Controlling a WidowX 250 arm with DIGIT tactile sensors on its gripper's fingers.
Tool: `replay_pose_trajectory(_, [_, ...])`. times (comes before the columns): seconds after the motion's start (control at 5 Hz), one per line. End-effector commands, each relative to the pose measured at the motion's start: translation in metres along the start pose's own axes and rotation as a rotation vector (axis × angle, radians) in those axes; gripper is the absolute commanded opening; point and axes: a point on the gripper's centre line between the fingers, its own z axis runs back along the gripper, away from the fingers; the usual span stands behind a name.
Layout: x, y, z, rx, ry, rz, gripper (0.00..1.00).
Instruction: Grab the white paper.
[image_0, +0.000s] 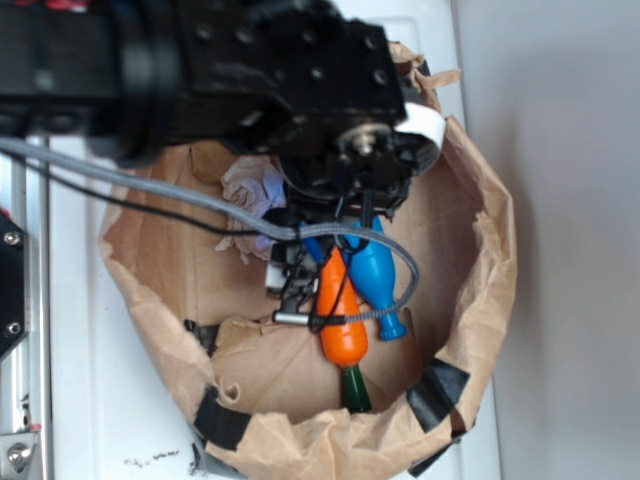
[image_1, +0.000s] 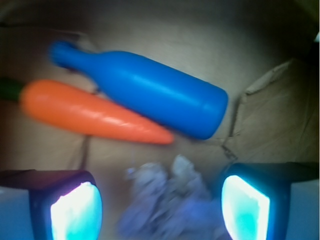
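Observation:
The white paper (image_1: 167, 202), a wrinkled off-white wad, lies on the floor of the brown bag between my two glowing fingers (image_1: 75, 212). My gripper (image_1: 160, 207) is open, its jaws wide apart on either side of the wad with gaps showing, so nothing is gripped. In the exterior view the white paper (image_0: 250, 190) peeks out beside the black wrist, and the gripper (image_0: 292, 275) hangs just below it, mostly hidden by the arm.
An orange carrot (image_1: 95, 112) and a blue bottle (image_1: 155, 92) lie side by side beyond the wad. In the exterior view the carrot (image_0: 340, 310) and bottle (image_0: 375, 275) sit inside the brown paper bag (image_0: 490, 270), whose rolled walls ring everything.

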Motion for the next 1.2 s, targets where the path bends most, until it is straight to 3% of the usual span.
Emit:
replay_pose_trajectory(0.0, [-0.017, -0.006, 0.004, 0.012, -0.041, -0.011, 1.0])
replay_pose_trajectory(0.2, [-0.027, -0.006, -0.015, 0.006, -0.001, -0.032, 1.0])
replay_pose_trajectory(0.6, [-0.021, -0.01, -0.049, 0.014, -0.143, -0.026, 1.0])
replay_pose_trajectory(0.8, [-0.012, -0.014, -0.058, 0.04, -0.149, 0.005, 0.0])
replay_pose_trajectory(1.0, [-0.014, -0.015, -0.052, 0.064, -0.17, -0.002, 0.0])
